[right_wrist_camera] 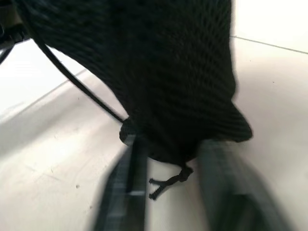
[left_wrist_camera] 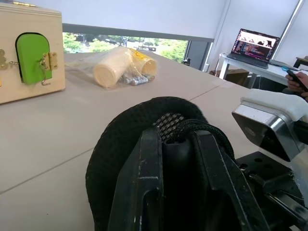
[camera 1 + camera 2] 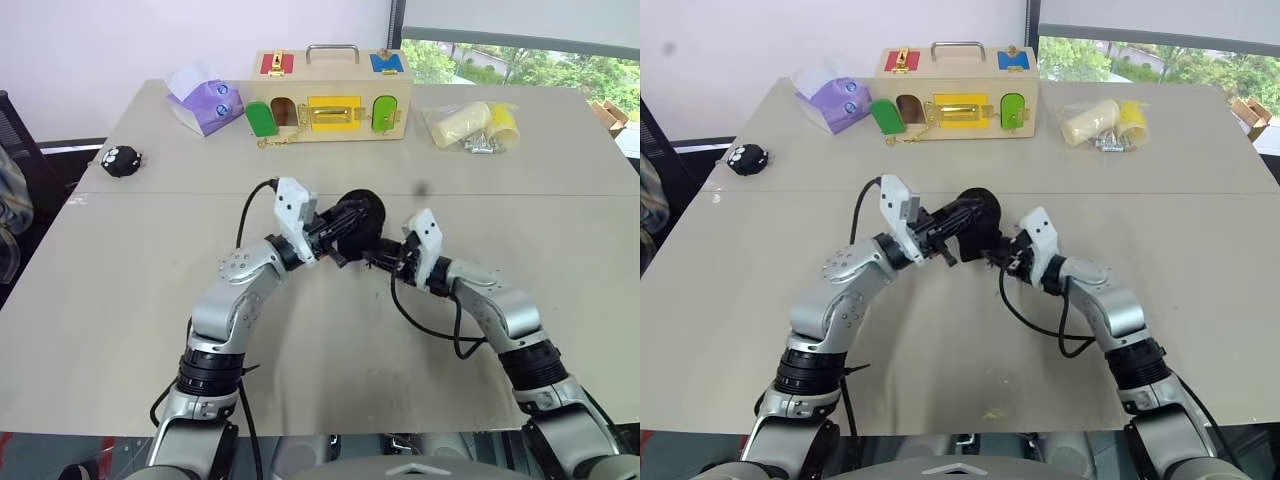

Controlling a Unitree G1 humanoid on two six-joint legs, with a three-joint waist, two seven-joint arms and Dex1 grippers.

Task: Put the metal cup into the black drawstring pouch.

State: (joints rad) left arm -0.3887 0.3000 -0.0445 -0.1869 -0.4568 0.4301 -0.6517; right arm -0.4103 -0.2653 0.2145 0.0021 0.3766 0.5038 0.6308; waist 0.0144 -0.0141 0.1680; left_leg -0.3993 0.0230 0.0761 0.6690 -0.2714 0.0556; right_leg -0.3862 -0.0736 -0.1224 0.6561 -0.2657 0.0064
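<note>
Above the beige table (image 3: 120,300), the left end effector (image 3: 345,232) pinches the black drawstring pouch (image 3: 362,215); right end effector's (image 3: 385,262) spread unclear

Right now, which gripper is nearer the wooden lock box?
Left. The left gripper, shut on the black drawstring pouch, sits just this side of the table seam, below the wooden lock box. The right gripper is lower and further right, farther from the box.

Looked like an office/lab: plain beige table (image 3: 560,300), big window (image 3: 520,60), open laptop (image 2: 254,47) on side desk (image 2: 250,65).
</note>
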